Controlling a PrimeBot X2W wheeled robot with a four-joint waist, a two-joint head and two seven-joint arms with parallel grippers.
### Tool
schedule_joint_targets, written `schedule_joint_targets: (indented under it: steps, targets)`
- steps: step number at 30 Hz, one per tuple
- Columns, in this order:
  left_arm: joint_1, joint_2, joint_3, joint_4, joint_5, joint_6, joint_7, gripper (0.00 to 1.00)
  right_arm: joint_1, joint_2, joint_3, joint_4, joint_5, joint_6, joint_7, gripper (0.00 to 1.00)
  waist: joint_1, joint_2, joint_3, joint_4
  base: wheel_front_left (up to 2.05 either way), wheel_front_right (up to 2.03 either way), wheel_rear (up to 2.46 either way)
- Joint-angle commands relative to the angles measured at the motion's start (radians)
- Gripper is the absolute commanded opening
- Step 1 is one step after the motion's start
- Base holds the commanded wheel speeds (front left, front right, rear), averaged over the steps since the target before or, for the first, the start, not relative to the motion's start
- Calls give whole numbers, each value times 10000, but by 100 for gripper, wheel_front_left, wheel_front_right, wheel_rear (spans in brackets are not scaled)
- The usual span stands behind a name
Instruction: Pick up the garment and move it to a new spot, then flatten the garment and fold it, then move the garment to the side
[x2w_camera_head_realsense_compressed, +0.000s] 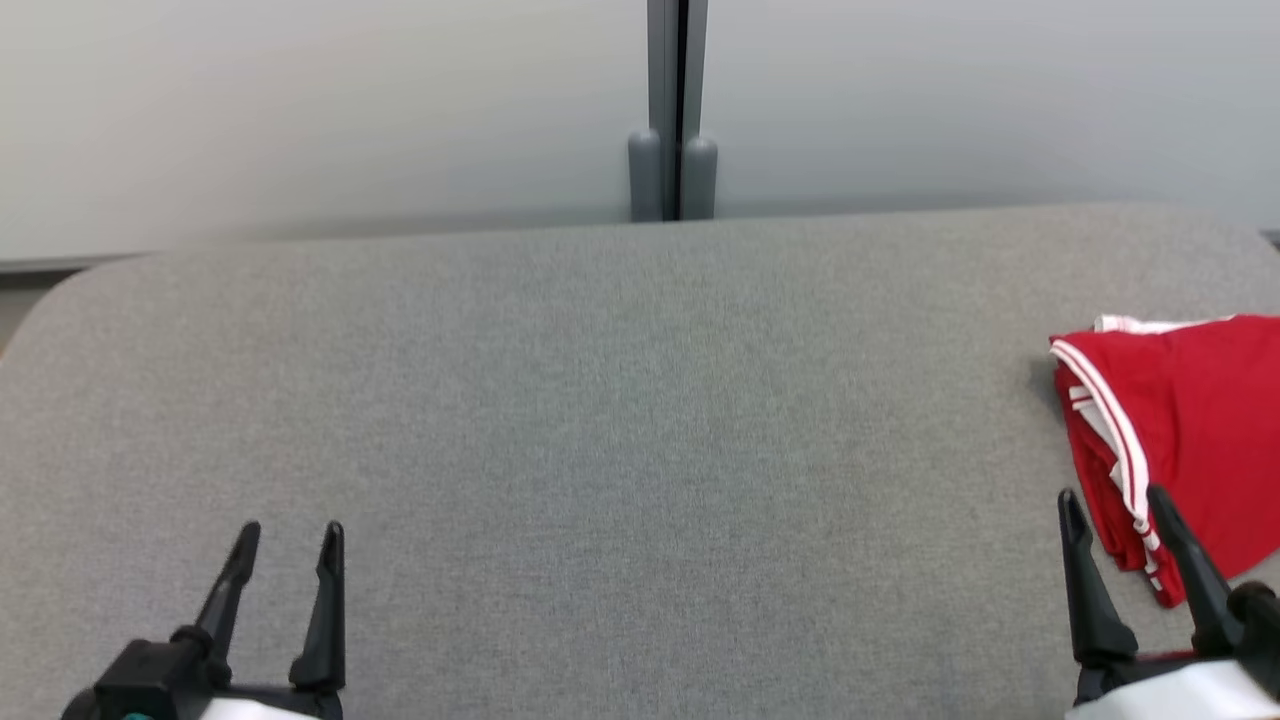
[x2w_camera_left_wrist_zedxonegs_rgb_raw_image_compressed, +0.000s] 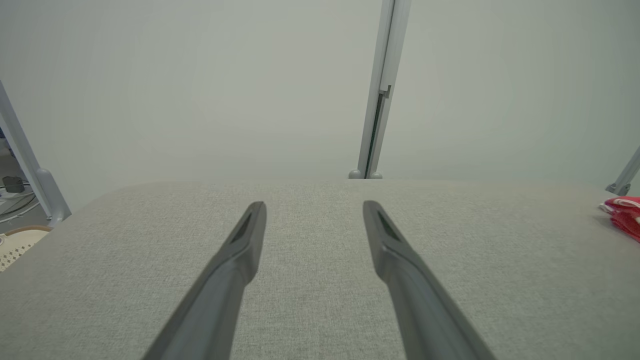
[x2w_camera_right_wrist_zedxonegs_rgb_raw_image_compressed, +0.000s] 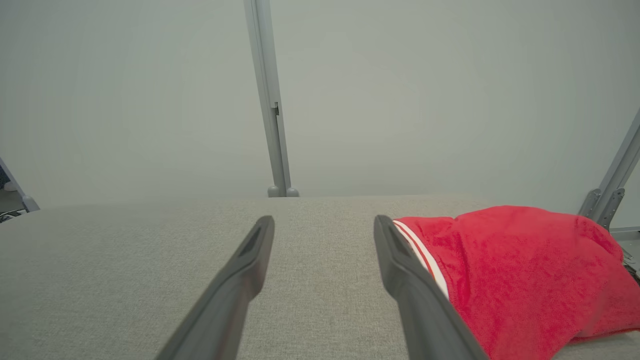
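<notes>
We see the folded red, white-striped fabric garment (x2w_camera_head_realsense_compressed: 1190, 420) at the frame's right edge on the grey cloth table (x2w_camera_head_realsense_compressed: 600, 400). Our left gripper (x2w_camera_head_realsense_compressed: 291, 530), lower left, and right gripper (x2w_camera_head_realsense_compressed: 1113, 495), lower right, stand spread, empty.

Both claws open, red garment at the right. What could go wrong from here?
1. The red garment runs past the head view's right edge, so its far side is unseen; a blind pull might drag it off the table.
2. It lies in stacked layers by the right claw; a pinch may catch only the top one.
3. The left claw sits far across, so a one-claw lift could leave it bunched.
</notes>
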Motion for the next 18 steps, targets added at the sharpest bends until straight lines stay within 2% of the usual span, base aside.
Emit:
schedule_joint_targets:
  steps: [1, 9, 18]
  targets:
    - [127, 33, -26, -15, 42, 47, 27, 100, 168, -51, 14, -53, 34, -22, 35, 100, 0, -1, -554, 63, 0, 0, 0]
    - [825, 143, -155, -323, 113, 281, 399, 100, 991, -284, -56, -407, 261, -22, 371, 100, 0, -1, -1204, 107, 0, 0, 0]
    - [1039, 200, -205, -614, 138, 511, 692, 100, 1149, -347, -156, -494, 406, -21, 419, 100, 0, -1, -1366, 43, 0, 0, 0]
